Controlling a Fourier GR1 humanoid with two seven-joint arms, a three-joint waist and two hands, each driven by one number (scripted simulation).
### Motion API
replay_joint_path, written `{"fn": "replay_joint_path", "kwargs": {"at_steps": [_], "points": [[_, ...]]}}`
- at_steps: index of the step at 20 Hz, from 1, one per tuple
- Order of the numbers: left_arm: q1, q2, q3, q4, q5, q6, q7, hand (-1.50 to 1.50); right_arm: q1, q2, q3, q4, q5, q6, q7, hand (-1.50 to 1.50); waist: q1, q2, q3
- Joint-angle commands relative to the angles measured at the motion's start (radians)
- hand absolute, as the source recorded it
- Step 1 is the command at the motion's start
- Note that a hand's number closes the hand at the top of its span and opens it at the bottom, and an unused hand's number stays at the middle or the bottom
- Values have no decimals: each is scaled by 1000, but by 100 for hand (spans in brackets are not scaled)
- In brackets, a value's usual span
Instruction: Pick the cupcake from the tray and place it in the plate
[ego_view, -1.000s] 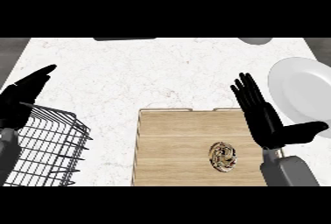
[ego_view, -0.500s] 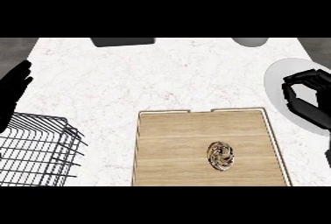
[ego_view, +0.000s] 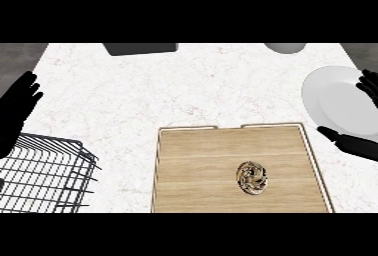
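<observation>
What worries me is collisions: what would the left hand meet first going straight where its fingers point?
Probably nothing: the left hand points away over bare counter toward its far edge, passing left of the dark object there. Height is unclear.

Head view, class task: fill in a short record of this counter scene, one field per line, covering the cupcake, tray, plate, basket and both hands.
cupcake: lying on the tray, right of its middle, untouched
tray: wooden, at the counter's near edge
plate: white, nothing on it, at the right edge beyond the tray
wire basket: black, left of the tray
left hand: open, fingers up, resting at the left edge
right hand: open, at the plate's near rim, holding nothing
</observation>
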Motion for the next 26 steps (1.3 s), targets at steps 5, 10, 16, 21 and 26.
{"fn": "replay_joint_path", "kwargs": {"at_steps": [5, 10, 16, 21, 26], "points": [[113, -156, -133, 11, 44, 1, 33, 0, 101, -198, 114, -57, 137, 141, 102, -150, 8, 37, -62], [114, -150, -145, -9, 54, 26, 55, 0, 120, -288, 183, -144, 203, 203, 213, -150, 7, 34, -61], [138, -156, -187, -34, 39, 50, 49, 0, 122, -315, 256, -245, 271, 212, 379, -150, 14, 35, -62], [130, -155, -197, -49, 56, 63, 63, 0, 113, -287, 319, -315, 332, 185, 491, -150, 28, 37, -59], [115, -157, -216, -54, 51, 77, 59, 0, 120, -265, 394, -331, 394, 186, 612, -150, 38, 44, -59]]}}
